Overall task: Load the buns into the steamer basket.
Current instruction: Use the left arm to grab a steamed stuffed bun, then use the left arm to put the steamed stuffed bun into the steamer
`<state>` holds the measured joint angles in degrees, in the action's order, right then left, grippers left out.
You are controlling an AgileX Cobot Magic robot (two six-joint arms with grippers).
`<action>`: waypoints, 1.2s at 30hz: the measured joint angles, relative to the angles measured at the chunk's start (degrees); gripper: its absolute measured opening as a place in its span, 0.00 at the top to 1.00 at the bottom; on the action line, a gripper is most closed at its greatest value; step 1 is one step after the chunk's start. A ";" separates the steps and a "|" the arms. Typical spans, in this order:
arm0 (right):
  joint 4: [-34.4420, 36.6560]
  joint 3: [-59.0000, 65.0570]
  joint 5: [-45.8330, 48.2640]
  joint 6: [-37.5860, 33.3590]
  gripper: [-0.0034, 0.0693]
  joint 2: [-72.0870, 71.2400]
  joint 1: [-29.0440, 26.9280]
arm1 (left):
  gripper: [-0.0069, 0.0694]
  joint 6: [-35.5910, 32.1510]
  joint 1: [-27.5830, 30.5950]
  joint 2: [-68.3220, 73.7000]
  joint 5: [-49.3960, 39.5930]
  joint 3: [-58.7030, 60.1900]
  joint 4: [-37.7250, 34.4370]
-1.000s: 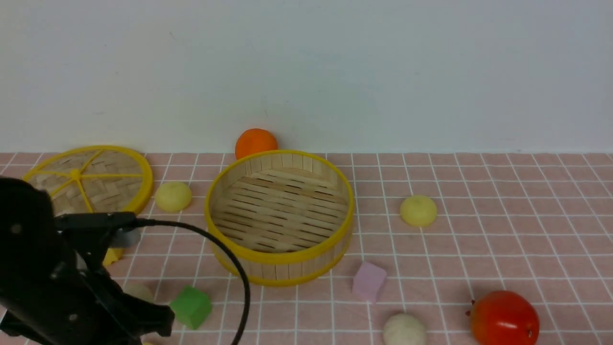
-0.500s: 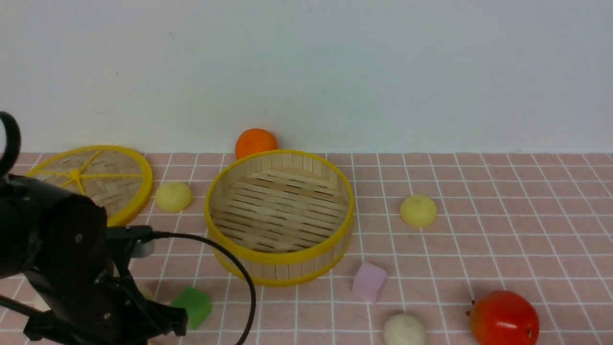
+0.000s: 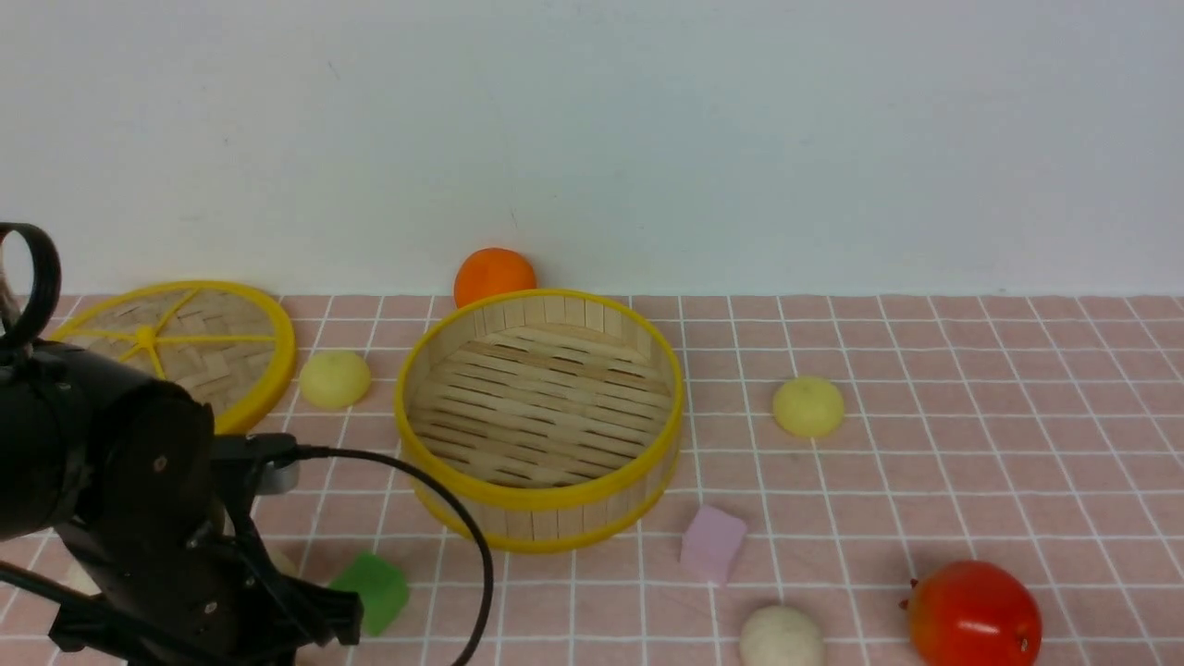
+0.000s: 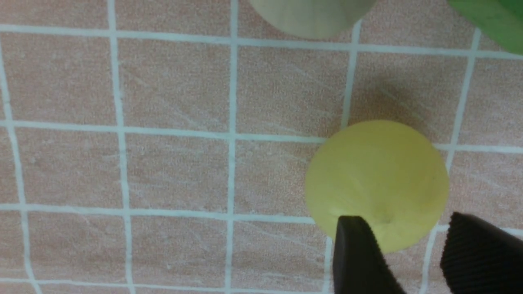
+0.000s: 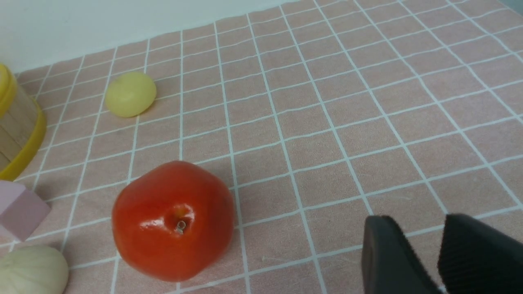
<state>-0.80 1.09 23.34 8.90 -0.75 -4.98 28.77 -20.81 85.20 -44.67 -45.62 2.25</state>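
In the left wrist view a pale yellow bun (image 4: pixel 376 183) lies on the pink checked cloth. My left gripper (image 4: pixel 406 222) hovers over its edge, open, with one finger (image 4: pixel 355 253) overlapping the bun and nothing gripped. An off-white bun (image 4: pixel 310 16) lies just beyond it. The steamer basket (image 3: pixel 541 499) stands empty mid-table. Around it sit a yellow bun (image 3: pixel 335 379), another yellow bun (image 3: pixel 807 406) and an off-white bun (image 3: pixel 782 636). My right gripper (image 5: pixel 419 222) is open over bare cloth.
A woven lid (image 3: pixel 185 347) lies at the back left, and an orange ball (image 3: pixel 494 275) sits behind the basket. A green cube (image 3: pixel 375 587), a pink cube (image 3: pixel 712 544) and a red tomato (image 3: pixel 973 613) lie near the front. My left arm (image 3: pixel 139 518) fills the front left corner.
The left arm has swung down and inward over the front left corner. It barely moved in the last half second.
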 joint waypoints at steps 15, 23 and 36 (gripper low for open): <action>0.00 0.00 0.00 0.00 0.62 0.00 0.00 | 0.43 0.00 0.34 3.77 1.69 0.00 -0.09; 0.00 0.00 0.00 0.00 0.62 0.00 0.00 | 0.57 0.00 0.34 4.60 3.26 -0.11 -0.09; 0.00 0.00 -0.06 0.00 0.62 0.00 0.00 | 0.89 -3.49 0.41 1.55 -10.02 -15.15 -2.97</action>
<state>-0.80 1.09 23.29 8.90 -0.75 -4.98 25.27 -20.40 86.75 -54.69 -60.77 -0.72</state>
